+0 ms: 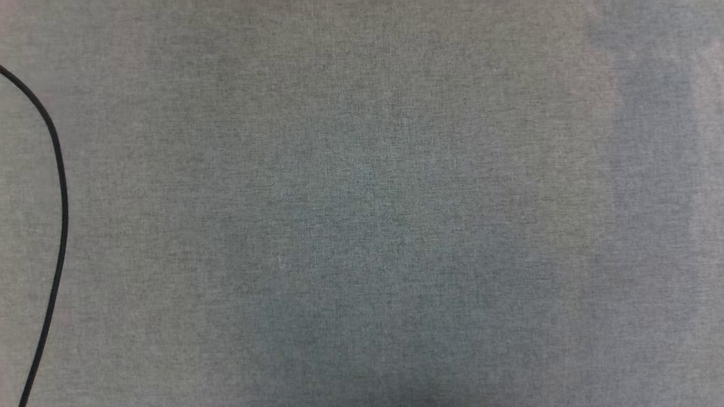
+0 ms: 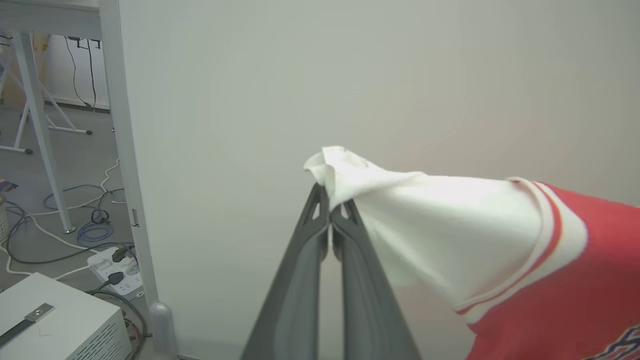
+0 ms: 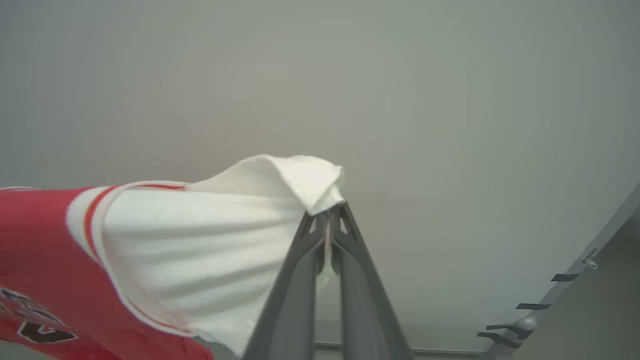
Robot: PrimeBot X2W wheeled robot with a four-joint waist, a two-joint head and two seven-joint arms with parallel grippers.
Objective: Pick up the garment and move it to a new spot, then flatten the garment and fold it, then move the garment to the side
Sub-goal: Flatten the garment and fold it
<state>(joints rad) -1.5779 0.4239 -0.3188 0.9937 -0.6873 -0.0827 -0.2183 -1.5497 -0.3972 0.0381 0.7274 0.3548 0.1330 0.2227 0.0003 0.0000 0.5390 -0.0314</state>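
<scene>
Left end effector: clamped tight on a white sleeve of the garment
Right end effector: pinching a white sleeve too, tips together

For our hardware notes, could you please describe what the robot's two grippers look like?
The left gripper and right gripper look alike: each has two long, dark grey fingers tapering to narrow tips, with small triangular cut-outs near the ends.

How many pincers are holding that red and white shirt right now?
2. The left pincer clamps one white sleeve of the shirt; the right pincer clamps the other sleeve, each seen from its own wrist camera.
</scene>
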